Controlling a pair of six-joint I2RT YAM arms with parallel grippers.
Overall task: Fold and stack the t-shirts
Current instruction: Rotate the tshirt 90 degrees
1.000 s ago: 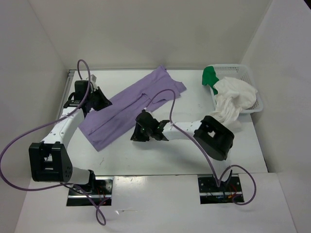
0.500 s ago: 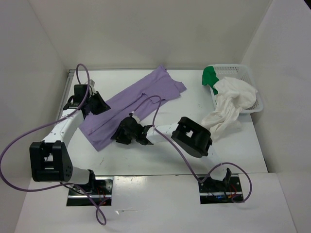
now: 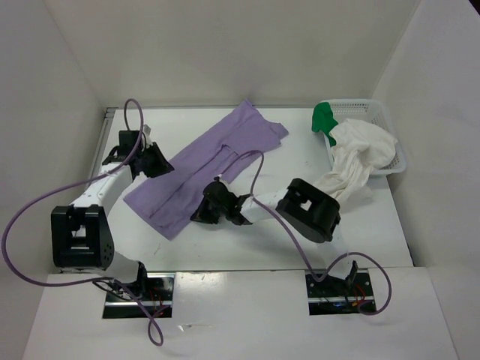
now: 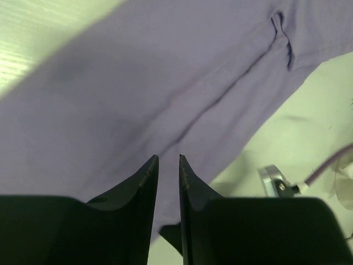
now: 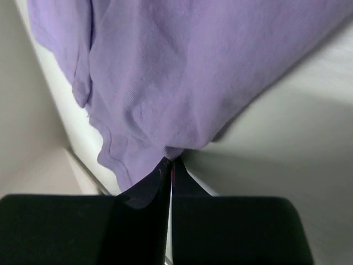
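The lavender t-shirt (image 3: 196, 166) lies folded lengthwise in a diagonal strip across the table's left half. My right gripper (image 3: 202, 212) sits at its near long edge, shut with a fold of the lavender cloth (image 5: 182, 72) pinched at the tips of the gripper (image 5: 170, 160). My left gripper (image 3: 157, 161) hovers at the strip's far left edge. In the left wrist view its jaws (image 4: 169, 157) stand a narrow gap apart above the lavender cloth (image 4: 138, 83), with nothing between them. The white t-shirt (image 3: 358, 154) spills out of the basket, and the green t-shirt (image 3: 324, 116) is bunched at the basket's left end.
The white mesh basket (image 3: 375, 109) stands at the back right by the side wall. White walls close off the table on the left, back and right. Purple cables loop over both arms. A metal fitting (image 4: 274, 179) with a purple cable sits on my right arm's wrist.
My right gripper swung left to the lavender shirt's near edge and shut on it, tugging that edge slightly rightward. The left gripper's jaws parted a little.
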